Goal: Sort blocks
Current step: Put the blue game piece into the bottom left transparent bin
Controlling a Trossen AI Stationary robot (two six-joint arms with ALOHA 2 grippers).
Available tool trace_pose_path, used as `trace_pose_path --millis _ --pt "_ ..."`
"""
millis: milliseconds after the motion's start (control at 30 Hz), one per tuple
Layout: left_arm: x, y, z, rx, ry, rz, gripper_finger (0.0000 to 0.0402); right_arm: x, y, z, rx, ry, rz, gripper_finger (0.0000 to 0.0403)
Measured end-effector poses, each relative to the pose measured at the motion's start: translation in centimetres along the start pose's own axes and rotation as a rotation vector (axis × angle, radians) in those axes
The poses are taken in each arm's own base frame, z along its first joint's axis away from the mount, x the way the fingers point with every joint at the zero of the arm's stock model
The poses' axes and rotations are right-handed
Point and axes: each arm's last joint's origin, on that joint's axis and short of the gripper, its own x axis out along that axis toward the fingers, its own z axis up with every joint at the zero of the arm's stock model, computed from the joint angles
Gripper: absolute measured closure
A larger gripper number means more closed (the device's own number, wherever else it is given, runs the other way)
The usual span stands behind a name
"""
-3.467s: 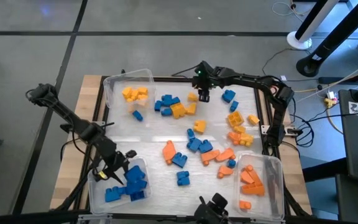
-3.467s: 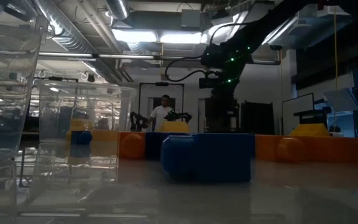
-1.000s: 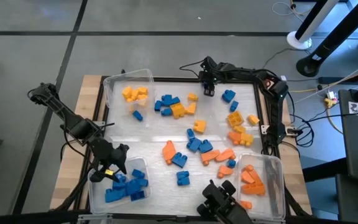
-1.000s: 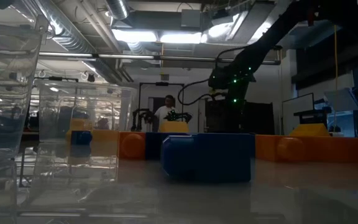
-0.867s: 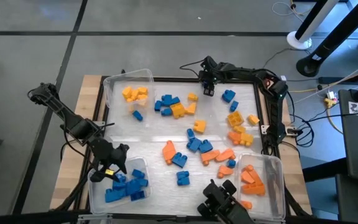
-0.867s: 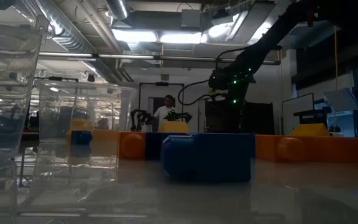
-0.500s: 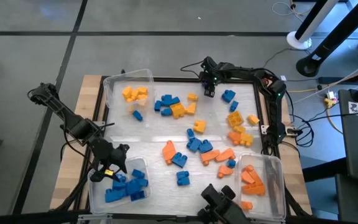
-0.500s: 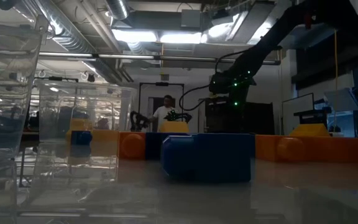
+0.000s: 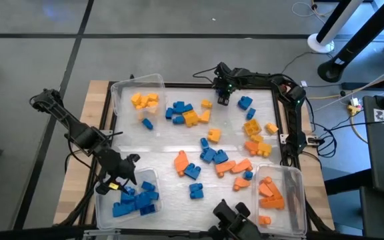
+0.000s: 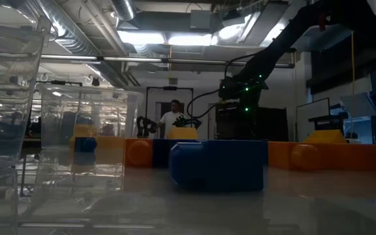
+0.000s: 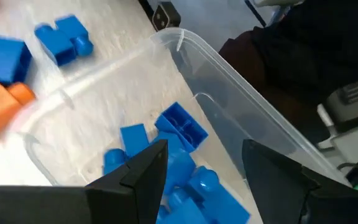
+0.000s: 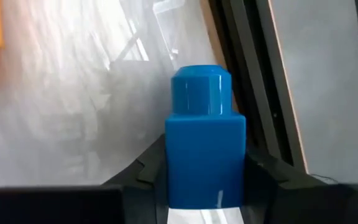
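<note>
Blue block (image 12: 202, 140): clamped between the right gripper (image 9: 223, 98) fingers at the table's far edge, for sorting; left gripper (image 11: 201, 165) is held spread and empty above the blue-block bin (image 9: 99, 202), apparently after release.

Blue, orange and yellow studded blocks (image 9: 209, 147) lie scattered over the white mat. Yellow blocks (image 9: 144, 101) sit in the far bin, blue blocks (image 9: 136, 200) in the near left bin, orange blocks (image 9: 269, 191) in the near right. One blue block (image 12: 204, 140) stands stud-up between dark fingers.
</note>
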Motion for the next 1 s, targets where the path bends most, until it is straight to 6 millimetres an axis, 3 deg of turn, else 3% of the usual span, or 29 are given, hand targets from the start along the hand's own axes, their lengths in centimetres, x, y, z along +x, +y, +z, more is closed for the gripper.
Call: trace_pose_path --millis 133,400,700,1000 --pt "-0.3 0.2 0.1 0.053 -0.032 0.077 0.0206 -1.1 0.4 0.5 -0.008 -0.041 0.015 0.0272" --pt "-1.2 0.8 0.3 0.165 -0.115 0.325 0.0206 -5.5 4.5 3.1 -0.120 -0.234 0.143 0.0272" --pt "-2.1 2.0 0.6 0.182 -0.217 0.823 0.0206 -8.3 13.3 6.7 -0.335 -0.444 0.178 0.0270" --pt "-0.9 2.5 0.0 0.102 -0.227 0.852 0.0206 -11.4 21.8 9.3 -0.491 -0.767 0.208 0.0269"
